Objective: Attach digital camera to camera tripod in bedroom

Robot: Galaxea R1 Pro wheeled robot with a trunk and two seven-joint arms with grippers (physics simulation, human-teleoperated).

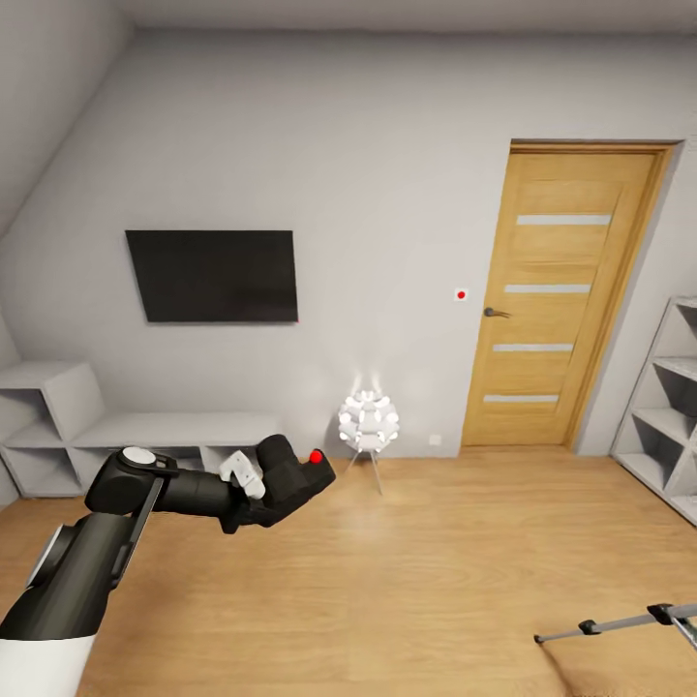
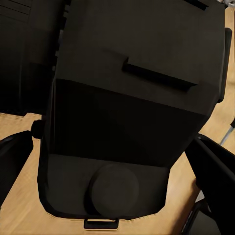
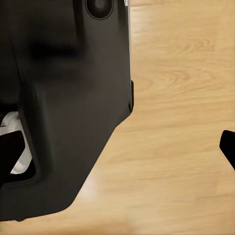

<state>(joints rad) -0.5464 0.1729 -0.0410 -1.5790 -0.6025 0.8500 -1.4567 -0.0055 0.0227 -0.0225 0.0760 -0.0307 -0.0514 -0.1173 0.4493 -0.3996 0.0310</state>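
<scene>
While left gripper (image 1: 281, 479) grips digital camera (image 1: 295, 471) lower left, keep level; steer toward camera tripod (image 1: 620, 622) lower right; right claw state unclear

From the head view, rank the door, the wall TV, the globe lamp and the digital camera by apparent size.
1. door
2. wall TV
3. globe lamp and digital camera: look about alike, and the camera sits nearer the lens, so unranked.

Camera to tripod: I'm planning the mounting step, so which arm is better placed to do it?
Left. Its gripper already holds the camera out in front, fingers on both sides of the body. The tripod shows low on the right, so the arm probably has to carry it across.
</scene>
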